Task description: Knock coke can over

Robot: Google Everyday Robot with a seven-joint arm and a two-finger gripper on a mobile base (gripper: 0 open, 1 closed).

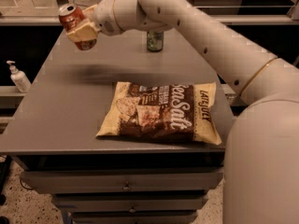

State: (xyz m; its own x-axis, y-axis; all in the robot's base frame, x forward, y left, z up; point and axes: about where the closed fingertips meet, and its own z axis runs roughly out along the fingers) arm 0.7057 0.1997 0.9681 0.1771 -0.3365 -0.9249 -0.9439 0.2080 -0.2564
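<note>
Below the front edge of the grey surface (pixel 60 111) sit closed drawers (pixel 126 186). Near the front right corner a bag of chips (pixel 161 113) lies flat, with its printed face up and its long side running along the front edge. A white pump bottle (pixel 18 77) stands off the left edge, on something lower. At the middle of the far edge a dark green can (pixel 155 40) stands upright, partly hidden by the white arm (pixel 187 22) reaching leftward over it. At the far left corner is the gripper (pixel 80 27), its tan fingers (pixel 84 31) clenched around the middle of the coke can (pixel 71 17). The can is tilted, with its long axis leaning and its silver top pointing up and to the left. Its base points down and right, and it looks raised off the surface.
</note>
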